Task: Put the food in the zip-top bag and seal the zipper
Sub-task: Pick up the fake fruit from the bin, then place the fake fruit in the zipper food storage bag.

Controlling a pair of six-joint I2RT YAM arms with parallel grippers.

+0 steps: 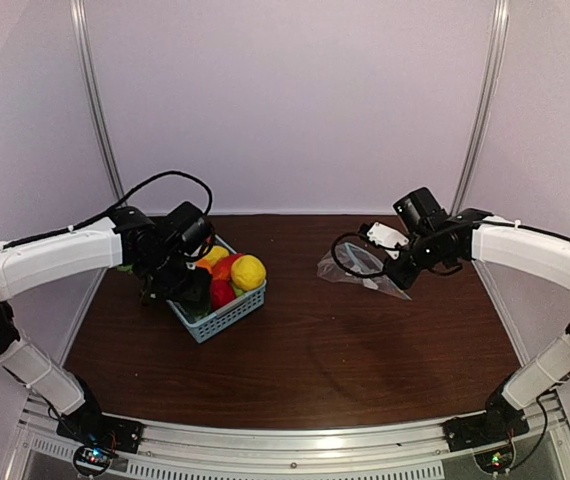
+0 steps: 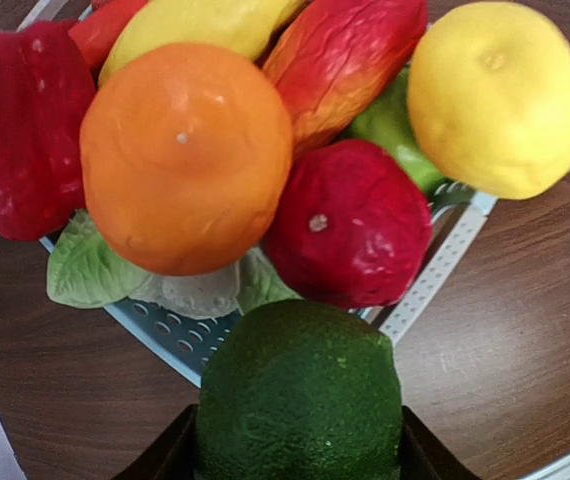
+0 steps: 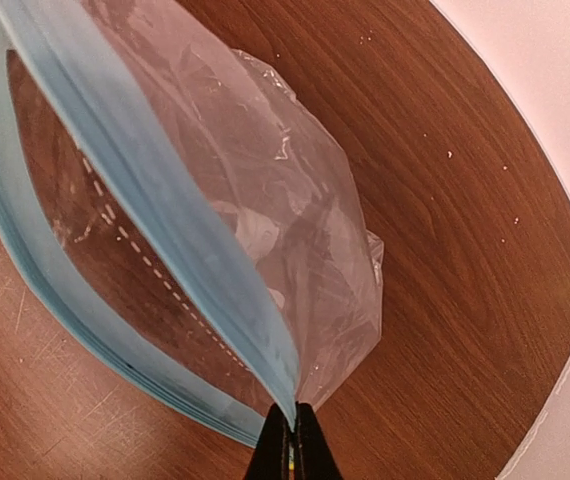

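Dark wooden tabletop [image 1: 365, 330] carried a blue basket [image 1: 227, 318] of food [image 1: 248, 270] left of centre, where the left jaws grasped a green fruit [image 2: 300, 400] beside its rim. Right jaws were clenched on the zipper [image 3: 145, 170] end; the strip ran bottom centre to upper left, the zip-top bag [image 3: 285, 200] gaping, closed end pointing right

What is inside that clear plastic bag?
No food shows inside the bag: its blue zipper mouth gapes, showing only wood table through clear plastic. Crinkled folds blur its far end.
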